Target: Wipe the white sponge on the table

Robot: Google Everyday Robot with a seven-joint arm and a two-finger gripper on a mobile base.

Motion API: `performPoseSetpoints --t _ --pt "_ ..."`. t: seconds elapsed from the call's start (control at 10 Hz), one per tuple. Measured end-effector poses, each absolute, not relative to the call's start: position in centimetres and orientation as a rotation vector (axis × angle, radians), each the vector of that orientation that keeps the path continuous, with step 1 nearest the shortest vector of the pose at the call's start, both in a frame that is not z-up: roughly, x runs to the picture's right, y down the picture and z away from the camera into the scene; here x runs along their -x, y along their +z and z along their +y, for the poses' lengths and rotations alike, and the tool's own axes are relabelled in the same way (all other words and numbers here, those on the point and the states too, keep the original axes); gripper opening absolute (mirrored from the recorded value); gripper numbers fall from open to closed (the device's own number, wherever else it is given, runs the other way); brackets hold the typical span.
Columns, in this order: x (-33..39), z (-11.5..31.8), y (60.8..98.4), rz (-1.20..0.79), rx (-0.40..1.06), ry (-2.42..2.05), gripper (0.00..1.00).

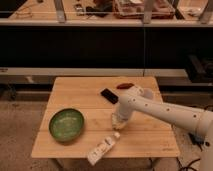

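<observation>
Small off-white soft sponge (pixel 115 123) sits directly under the pincer (pixel 119 119), mid square light wooden planked tabletop (pixel 75 90); touching. Pincer grip: cannot tell.

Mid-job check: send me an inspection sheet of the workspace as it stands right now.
surface: table, light wooden planks, seams visible.
job's things: white sponge, pale block under the claw, mostly covered.
clutter: green bowl at left; black device toward the back; white bottle lying near the front edge; reddish object at the far edge.
grippers: claw low over the table's middle, at the sponge.
cables: black ones on the floor at the lower right.
surroundings: dark counter behind; speckled floor.
</observation>
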State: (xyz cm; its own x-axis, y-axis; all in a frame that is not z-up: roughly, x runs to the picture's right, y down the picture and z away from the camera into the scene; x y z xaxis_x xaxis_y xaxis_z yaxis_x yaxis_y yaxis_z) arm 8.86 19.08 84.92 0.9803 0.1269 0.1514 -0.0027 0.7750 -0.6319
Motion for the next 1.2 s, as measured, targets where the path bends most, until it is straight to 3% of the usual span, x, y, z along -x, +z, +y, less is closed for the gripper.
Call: performPoseSetpoints --t 0.5,1.2 --pt "-10.5 14.6 88.4 -0.146 0.675 0.129 0.00" --pt "0.0 13.2 89.1 -0.263 0.677 -0.038 0.00"
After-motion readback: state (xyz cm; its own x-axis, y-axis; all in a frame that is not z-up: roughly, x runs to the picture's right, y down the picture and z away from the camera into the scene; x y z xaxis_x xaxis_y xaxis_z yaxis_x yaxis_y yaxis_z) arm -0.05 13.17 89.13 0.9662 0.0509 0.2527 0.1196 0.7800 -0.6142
